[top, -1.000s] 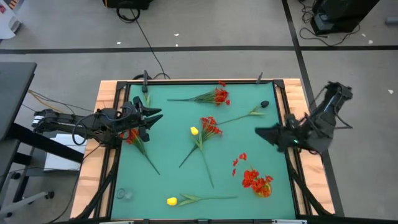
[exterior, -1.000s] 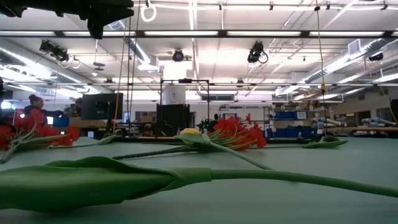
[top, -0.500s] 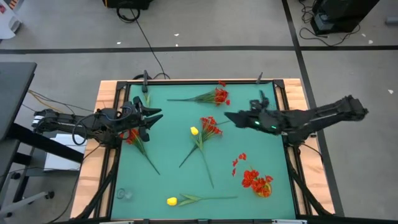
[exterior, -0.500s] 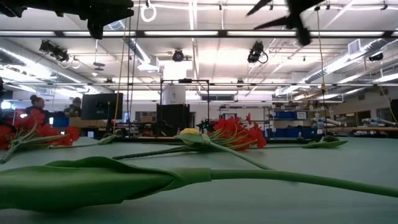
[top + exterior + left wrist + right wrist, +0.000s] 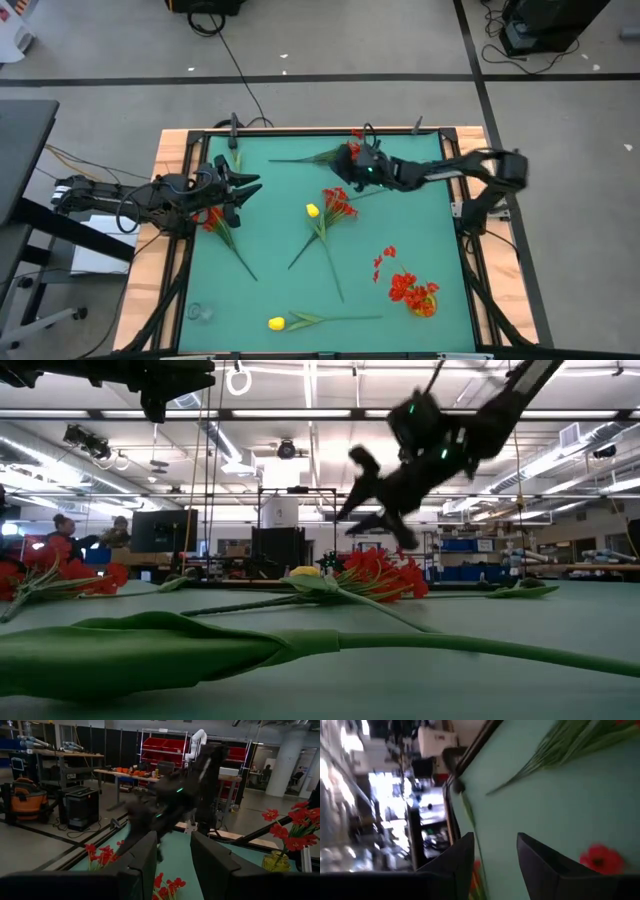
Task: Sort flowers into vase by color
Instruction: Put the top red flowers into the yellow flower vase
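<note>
Red flower [image 5: 352, 155]: lies just under my right gripper [image 5: 352, 166], near the far rim of the table [image 5: 440, 240].
Right gripper: fingers spread wide, empty.
Approach: I lower straight, straddling the stalk, not the bloom.
Left gripper [image 5: 243, 187]: waits open, well apart.

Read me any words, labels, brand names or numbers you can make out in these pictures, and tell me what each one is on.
None can be read in any view.
Red bins on the shelves behind the table: any labels are too small to read.
Flat object on the floor at the high view's left edge: any markings are too small to read.
Green mat, flowers and both arms: no writing shows.
</note>
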Action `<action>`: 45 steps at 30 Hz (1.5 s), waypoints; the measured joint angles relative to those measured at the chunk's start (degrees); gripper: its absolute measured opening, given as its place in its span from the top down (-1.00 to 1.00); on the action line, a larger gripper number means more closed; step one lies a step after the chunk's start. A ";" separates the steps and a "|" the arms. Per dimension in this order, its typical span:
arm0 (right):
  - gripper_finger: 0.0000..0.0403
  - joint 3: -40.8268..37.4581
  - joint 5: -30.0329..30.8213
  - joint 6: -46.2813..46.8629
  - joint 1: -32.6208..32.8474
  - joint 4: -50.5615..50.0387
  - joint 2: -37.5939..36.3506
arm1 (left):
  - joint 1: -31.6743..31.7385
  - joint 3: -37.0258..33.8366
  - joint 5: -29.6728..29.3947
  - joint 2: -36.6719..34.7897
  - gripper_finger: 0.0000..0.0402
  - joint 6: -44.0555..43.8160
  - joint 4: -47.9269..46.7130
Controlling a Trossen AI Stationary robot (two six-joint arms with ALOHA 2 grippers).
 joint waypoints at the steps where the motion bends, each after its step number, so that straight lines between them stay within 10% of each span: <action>1: 0.22 0.00 -1.13 2.74 -1.28 2.36 2.38 | 0.01 0.00 0.00 -0.02 0.37 0.00 0.01; 14: 0.16 5.35 -17.11 27.46 -8.12 9.42 14.24 | 0.00 0.00 0.00 0.00 0.37 0.00 0.01; 23: 0.24 12.85 -12.52 15.02 -8.30 -20.07 7.19 | 0.00 0.00 0.00 0.00 0.37 0.00 0.17; 39: 0.26 35.18 -12.39 -94.38 -12.07 -51.30 11.04 | 0.00 0.00 0.01 -0.02 0.37 -0.01 0.29; 45: 0.07 41.77 -8.75 -113.54 -9.84 -56.35 17.29 | 0.00 0.00 0.02 -0.02 0.37 0.00 0.42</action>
